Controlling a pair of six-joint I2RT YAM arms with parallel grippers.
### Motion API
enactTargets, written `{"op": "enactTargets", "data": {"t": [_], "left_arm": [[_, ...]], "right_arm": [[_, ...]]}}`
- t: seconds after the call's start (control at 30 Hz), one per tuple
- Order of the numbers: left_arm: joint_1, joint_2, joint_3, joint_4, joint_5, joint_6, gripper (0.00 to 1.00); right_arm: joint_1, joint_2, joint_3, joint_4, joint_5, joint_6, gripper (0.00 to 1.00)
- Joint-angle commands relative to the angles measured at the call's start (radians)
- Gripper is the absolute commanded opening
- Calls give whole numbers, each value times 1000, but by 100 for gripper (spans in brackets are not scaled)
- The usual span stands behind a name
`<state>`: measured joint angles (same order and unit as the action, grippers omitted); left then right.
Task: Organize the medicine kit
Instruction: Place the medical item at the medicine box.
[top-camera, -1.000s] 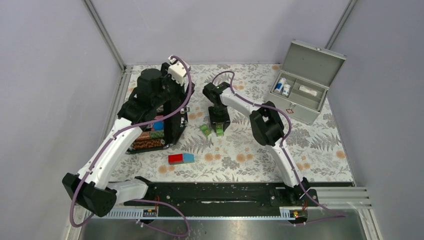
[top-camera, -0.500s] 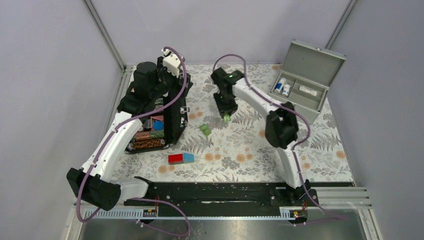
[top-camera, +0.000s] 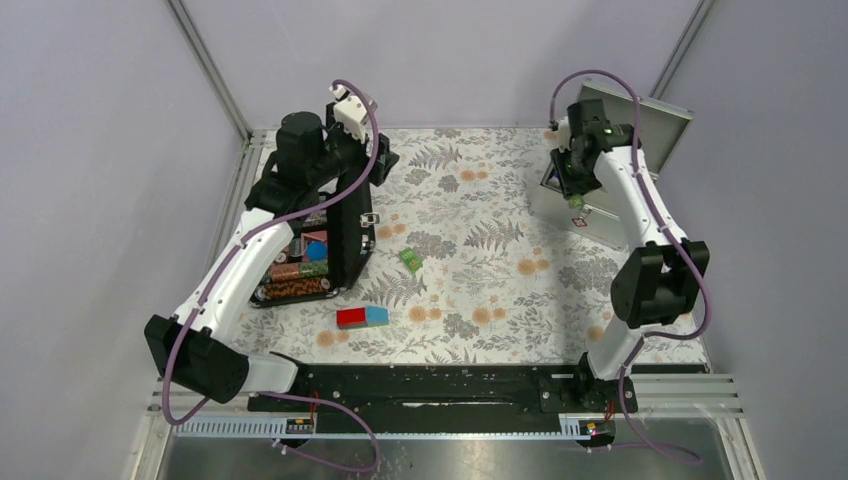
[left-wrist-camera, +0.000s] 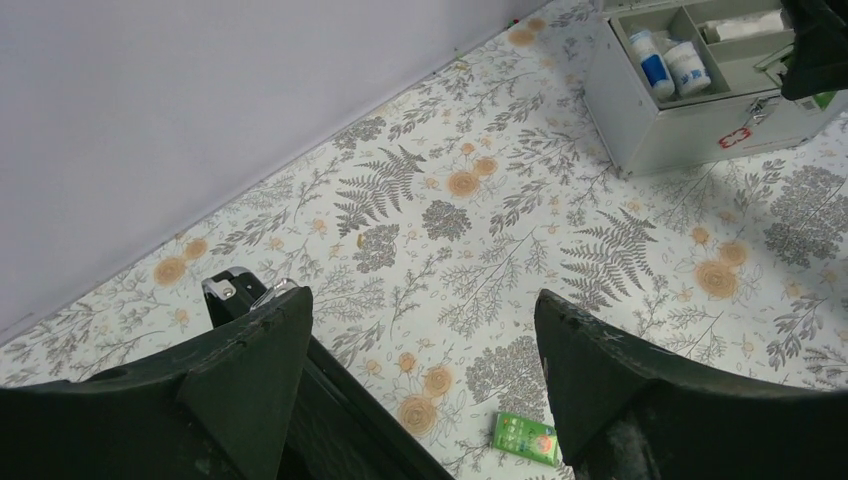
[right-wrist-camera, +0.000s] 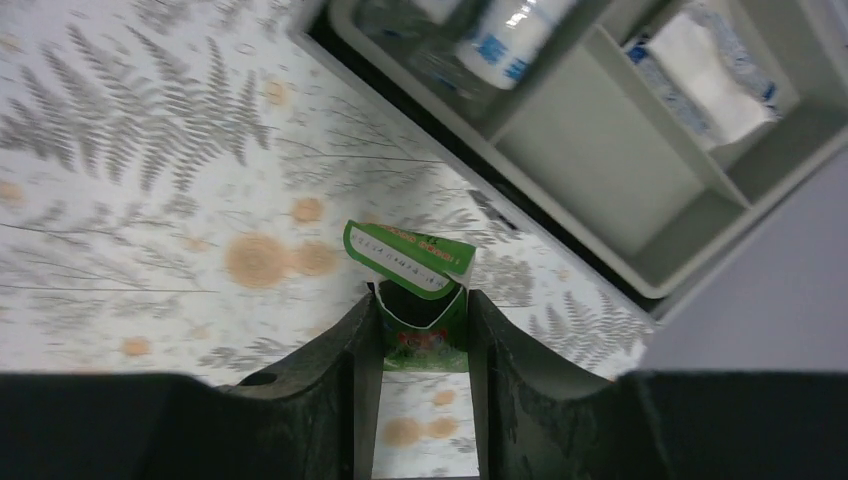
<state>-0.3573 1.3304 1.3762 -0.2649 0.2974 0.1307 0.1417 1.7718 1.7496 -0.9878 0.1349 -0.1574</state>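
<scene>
My right gripper (top-camera: 574, 196) is shut on a small green box (right-wrist-camera: 420, 300) with its flap open, held in the air over the front edge of the grey metal medicine kit (top-camera: 604, 222). The kit (right-wrist-camera: 640, 215) holds white bottles (right-wrist-camera: 505, 35) in one compartment and a white packet (right-wrist-camera: 705, 65) in another. A second green box (top-camera: 410, 260) lies on the floral table and shows in the left wrist view (left-wrist-camera: 525, 438). My left gripper (left-wrist-camera: 420, 340) is open and empty, high above the black case (top-camera: 318, 245).
The black case holds several coloured packs. A red and blue box (top-camera: 362, 317) lies on the table near the front. The kit's lid (top-camera: 650, 115) stands open at the back right. The kit also shows in the left wrist view (left-wrist-camera: 700, 120).
My right gripper lifted one green box from the table's middle and carried it right to the grey kit. My left arm rose and turned a little over the black case.
</scene>
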Motion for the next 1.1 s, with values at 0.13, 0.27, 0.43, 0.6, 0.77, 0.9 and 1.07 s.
{"op": "enactTargets", "data": {"t": [0.13,0.27,0.43,0.6,0.77,0.9,1.07], "left_arm": [[-12,11,62,74,42,-25,81],[-16,2,63,59,33,-15,81],[-18,-20,54,42,13,6,81],[-20,-29,56,32,-2,29,81],[-20,-30,56,33,-8,37,81],[-19,-24,59,32,-7,37,81],[-20,-13,67,38,-1,25,81]], "right_arm": [[-116,-127,-108,233,-87,-649,41],[-166,-56,-81,267,-110,-884,40],[-208,31,-63,292,-122,-1078,38],[-225,69,-58,270,-131,-1177,40],[-226,78,-58,189,-169,-1201,41],[-226,89,-73,165,-150,-1207,45],[-226,116,-66,141,-140,-1203,48]]}}
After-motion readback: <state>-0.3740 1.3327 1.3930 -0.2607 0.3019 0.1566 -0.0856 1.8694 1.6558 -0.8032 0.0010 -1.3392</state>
